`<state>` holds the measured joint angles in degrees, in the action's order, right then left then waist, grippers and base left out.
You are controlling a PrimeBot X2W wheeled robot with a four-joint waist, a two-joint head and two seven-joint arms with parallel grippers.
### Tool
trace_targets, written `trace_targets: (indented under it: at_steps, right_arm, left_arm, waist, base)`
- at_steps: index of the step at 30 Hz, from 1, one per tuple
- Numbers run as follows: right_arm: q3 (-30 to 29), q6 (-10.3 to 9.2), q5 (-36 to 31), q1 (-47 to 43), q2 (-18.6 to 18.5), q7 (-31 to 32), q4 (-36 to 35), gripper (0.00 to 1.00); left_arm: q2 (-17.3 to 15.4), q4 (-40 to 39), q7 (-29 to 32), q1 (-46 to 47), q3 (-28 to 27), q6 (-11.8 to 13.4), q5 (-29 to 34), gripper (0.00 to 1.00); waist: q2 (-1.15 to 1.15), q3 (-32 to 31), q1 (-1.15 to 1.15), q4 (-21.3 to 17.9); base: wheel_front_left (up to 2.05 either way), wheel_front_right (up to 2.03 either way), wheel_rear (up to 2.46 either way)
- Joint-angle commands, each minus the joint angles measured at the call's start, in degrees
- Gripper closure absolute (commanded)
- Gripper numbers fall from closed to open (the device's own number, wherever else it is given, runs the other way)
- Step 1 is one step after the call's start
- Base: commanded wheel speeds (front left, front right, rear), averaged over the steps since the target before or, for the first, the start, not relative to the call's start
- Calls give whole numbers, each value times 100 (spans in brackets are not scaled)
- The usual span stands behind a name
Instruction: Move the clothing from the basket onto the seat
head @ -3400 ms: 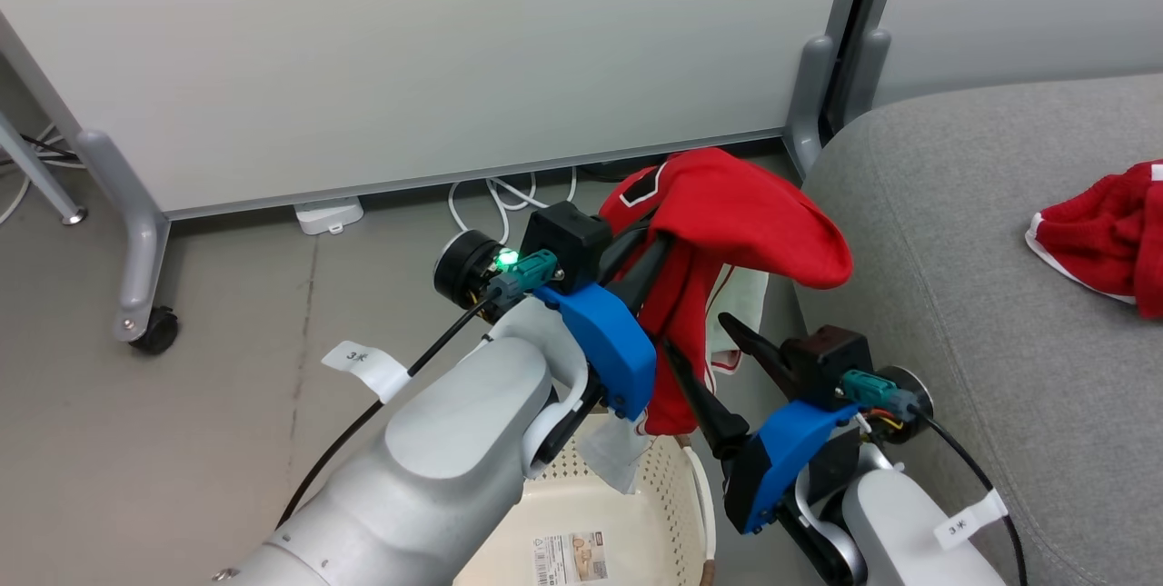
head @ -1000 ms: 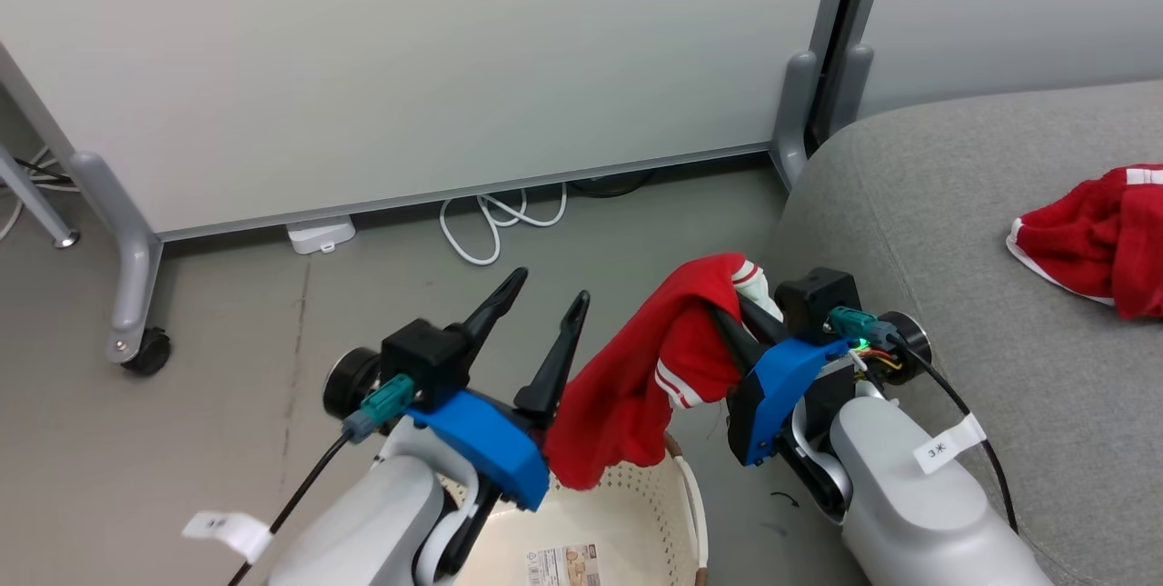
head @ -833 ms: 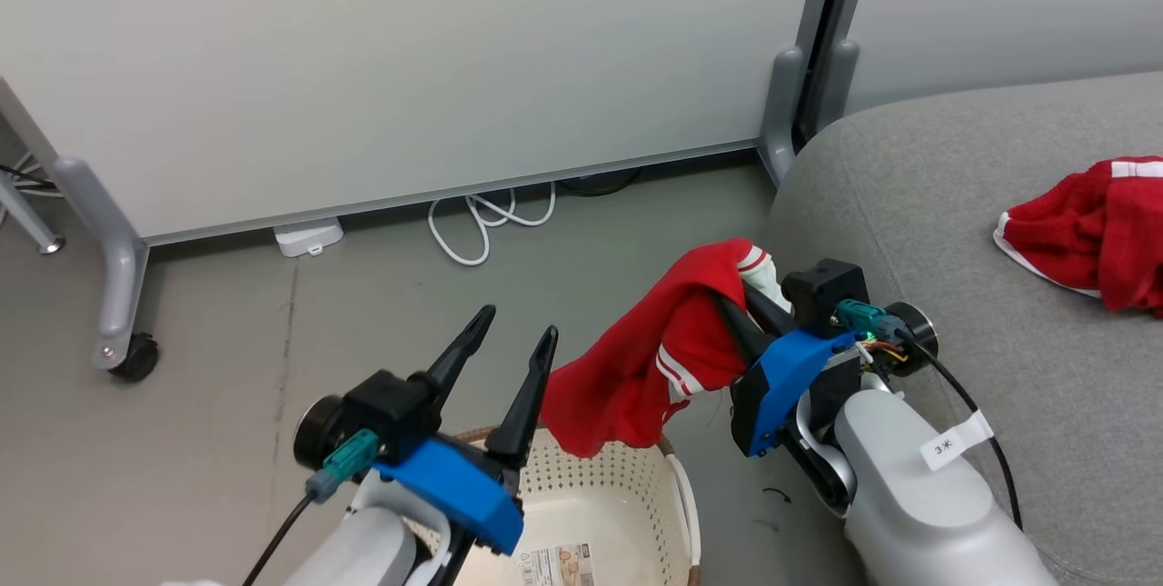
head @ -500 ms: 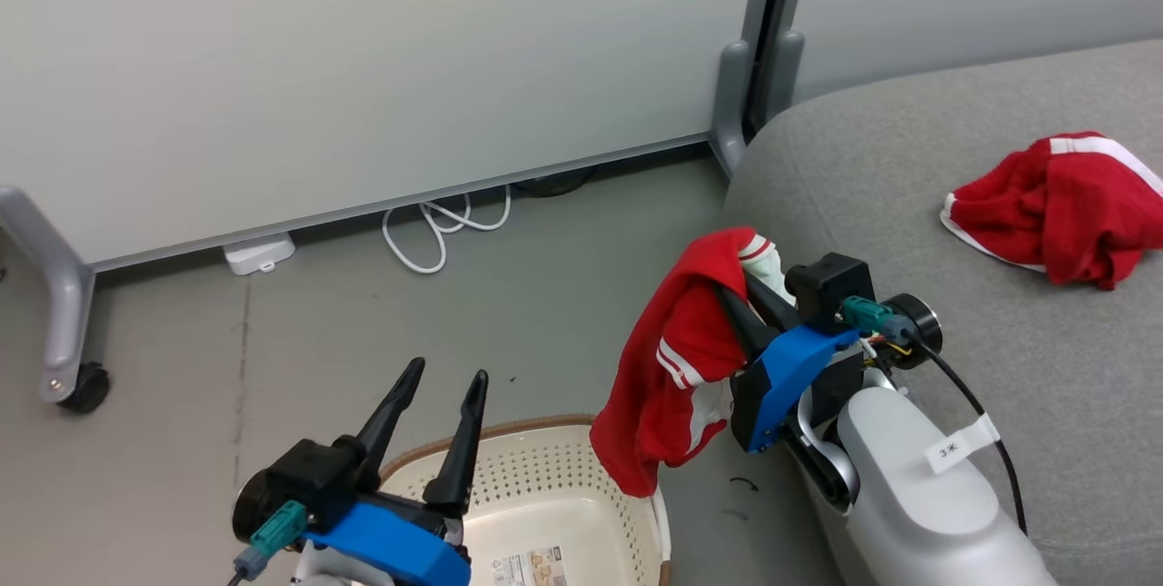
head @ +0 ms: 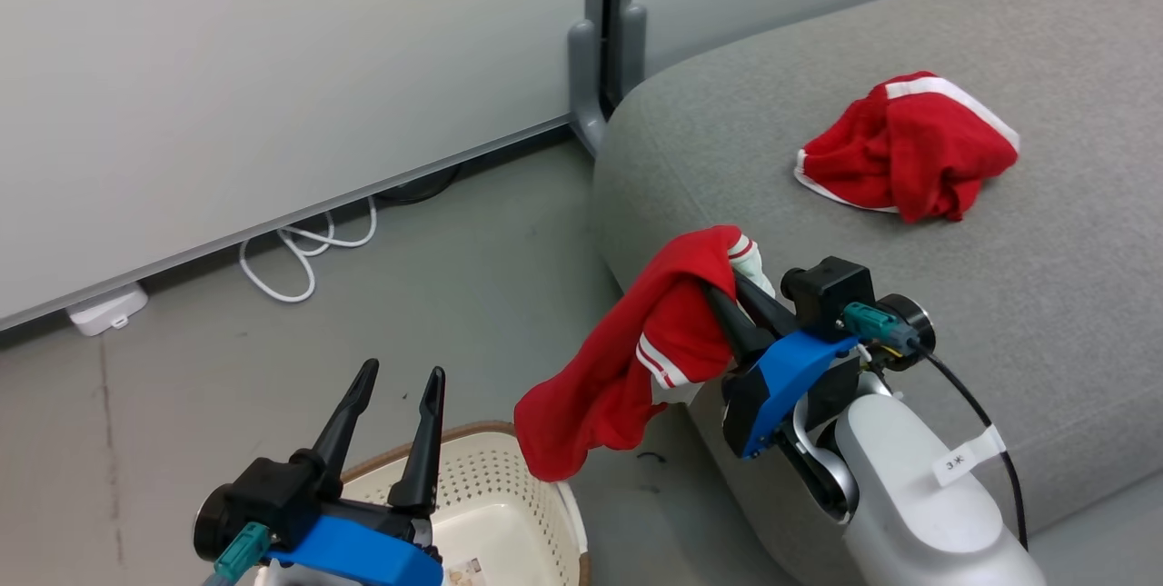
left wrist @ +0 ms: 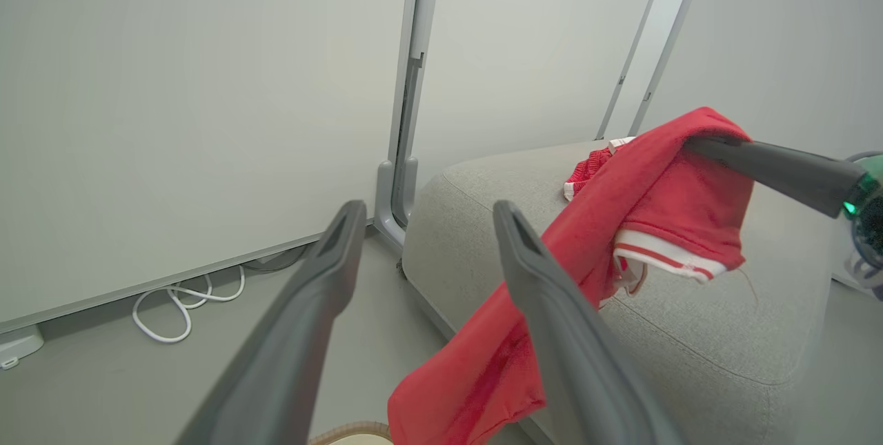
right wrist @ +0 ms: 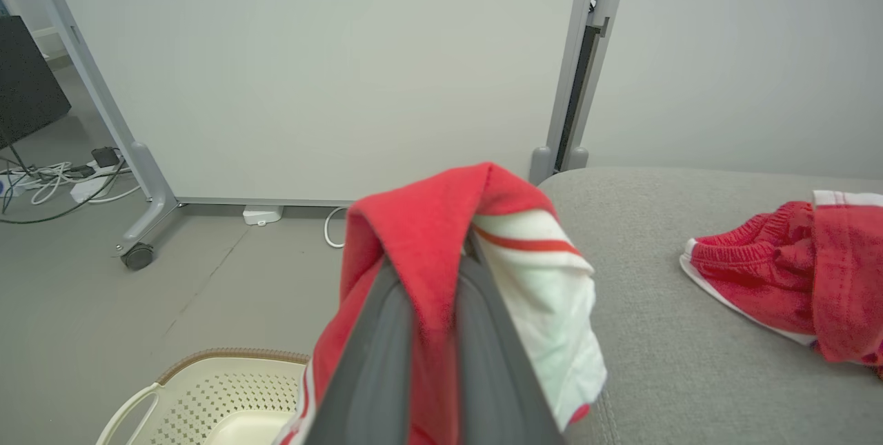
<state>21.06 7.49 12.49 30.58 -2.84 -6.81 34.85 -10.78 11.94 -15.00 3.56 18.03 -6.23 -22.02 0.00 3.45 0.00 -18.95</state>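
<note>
My right gripper [head: 734, 302] is clenched on the striped red garment [head: 654, 350], whose tail hangs below my jaws near the basket [head: 509, 495] rim. The seat cushion [head: 999, 295] lies just ahead. I'd carry the cloth well past its edge, toward the other red garment [head: 909, 150], before letting go. My left gripper [head: 400, 377] stands released, empty.

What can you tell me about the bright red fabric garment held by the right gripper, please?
The bright red soft fabric garment has white stripe trim and a white cuff with a red band. It is pinched at a fold between the shut fingers of the right gripper, draped over them and hanging crumpled in the air beside the grey upholstered seat, its lower end dangling near the rim of the cream perforated basket.
</note>
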Motion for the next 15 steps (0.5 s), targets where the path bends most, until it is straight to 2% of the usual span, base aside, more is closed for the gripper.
trace_targets:
  at_steps: [1, 10, 15]
  right_arm:
    - [-29, 2, -30, -73, -9, -4, -69, 100]
    - [-158, 1, 14, -303, -8, 57, -437, 100]
    - [-179, 2, 43, -388, -7, 48, -567, 100]
  left_arm:
    - [8, -15, -27, -39, -48, -33, 61, 0]
    - [7, 27, -27, -31, -206, -101, 238, 0]
    - [-26, 26, -27, 40, -222, -121, 300, 0]
  waist:
    - [0, 47, 0, -250]
    - [0, 206, 0, -844]
    - [0, 316, 0, -1012]
  base:
    - [0, 0, 0]
    - [0, 0, 0]
    - [0, 0, 0]
